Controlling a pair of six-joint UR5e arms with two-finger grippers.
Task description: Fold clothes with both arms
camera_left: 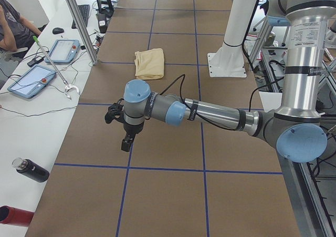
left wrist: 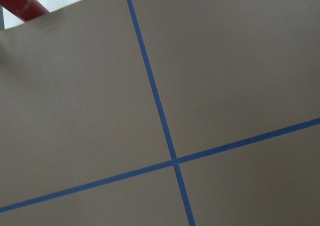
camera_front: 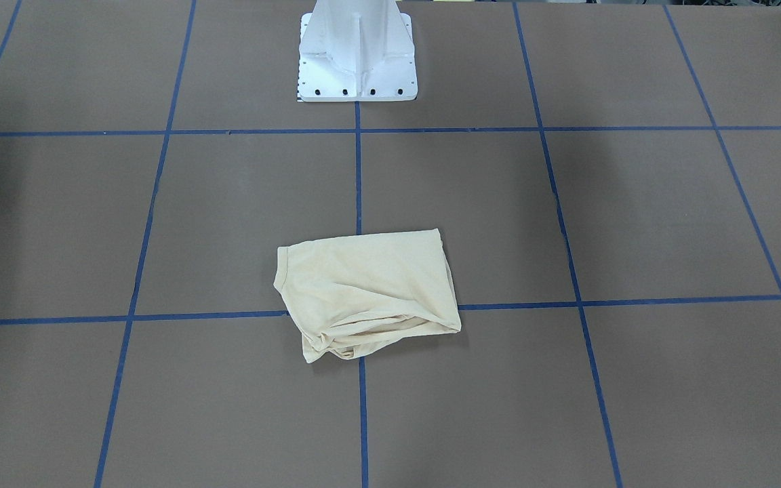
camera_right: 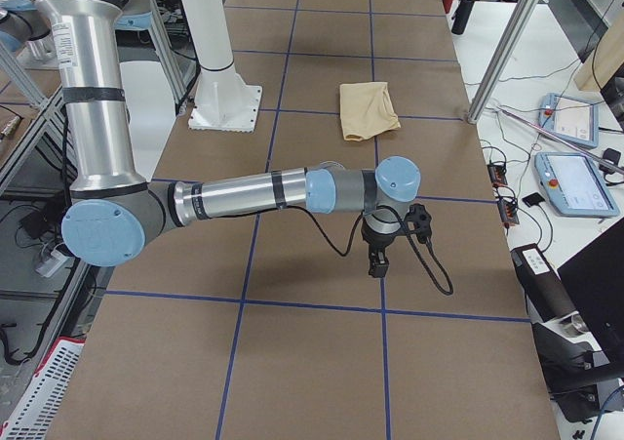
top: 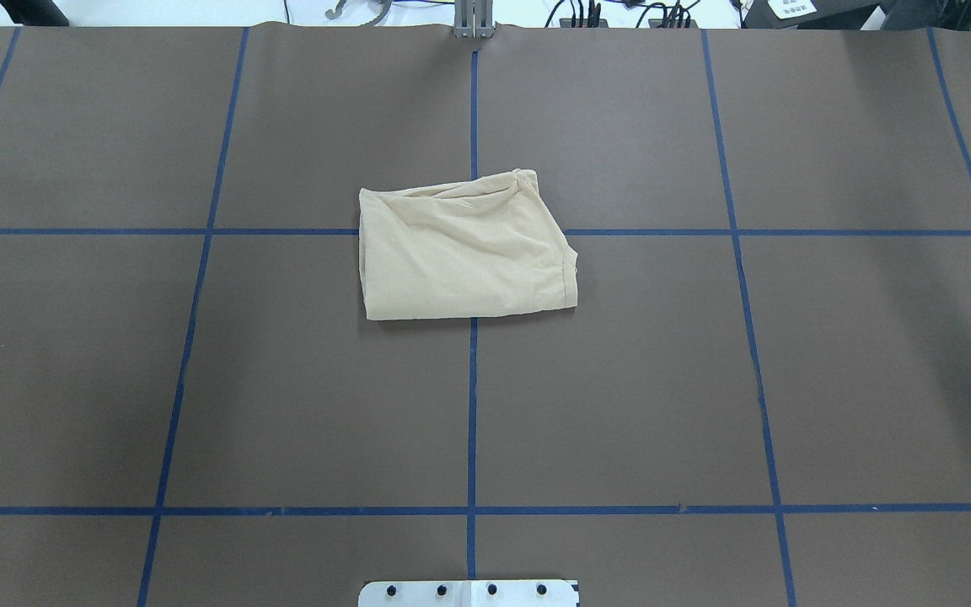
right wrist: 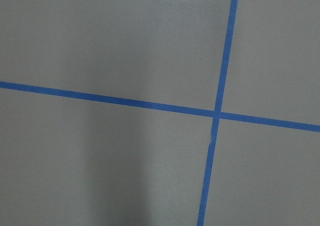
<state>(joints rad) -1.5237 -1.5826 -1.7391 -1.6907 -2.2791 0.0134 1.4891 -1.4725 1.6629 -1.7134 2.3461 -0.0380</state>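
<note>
The pale cream-yellow T-shirt lies folded into a compact rectangle at the middle of the brown table, across the central blue tape line. It also shows in the front-facing view, the exterior left view and the exterior right view. No print or label shows. My left gripper hangs above the table far to the shirt's left. My right gripper hangs above the table far to its right. Both show only in the side views, so I cannot tell if they are open or shut.
The white pedestal base stands at the robot side. Blue tape lines grid the brown table. Tablets, cables and a black bottle lie on the white side bench. A metal post stands by the table edge. A person sits at the far left.
</note>
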